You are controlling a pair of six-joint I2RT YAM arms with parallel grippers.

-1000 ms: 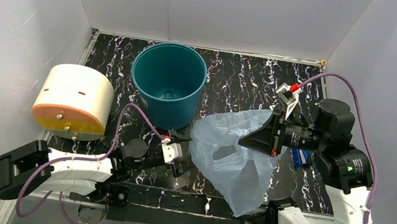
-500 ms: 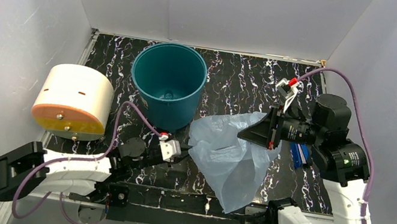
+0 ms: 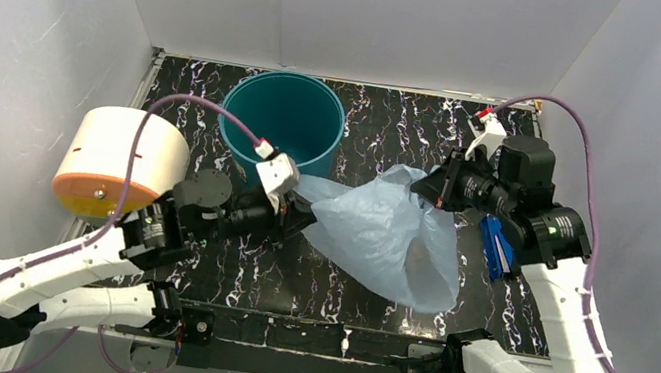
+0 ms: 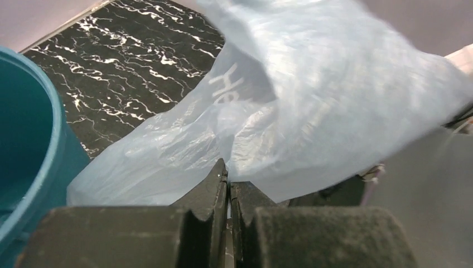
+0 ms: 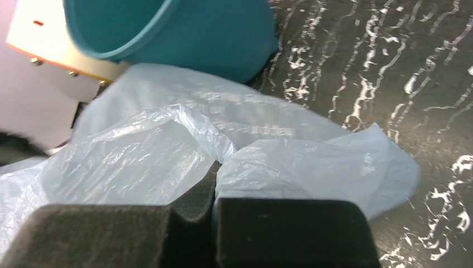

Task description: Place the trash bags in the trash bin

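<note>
A cream, orange-ended cylinder [image 3: 123, 157] lies at left on the black marbled tabletop [image 3: 397, 127].

Pale-blue bag [image 3: 388, 242], teal bin [image 3: 282, 118], black white-veined table [image 3: 398, 122]

The trash bin [image 4: 25, 145] is cut off by the left edge in the left wrist view and by the top edge in the right wrist view. Just beside the bin, the white lettering [image 4: 226, 86] on the trash bag [image 4: 334, 78] is partly folded under. In the right wrist view it is too blurred to read.
</note>
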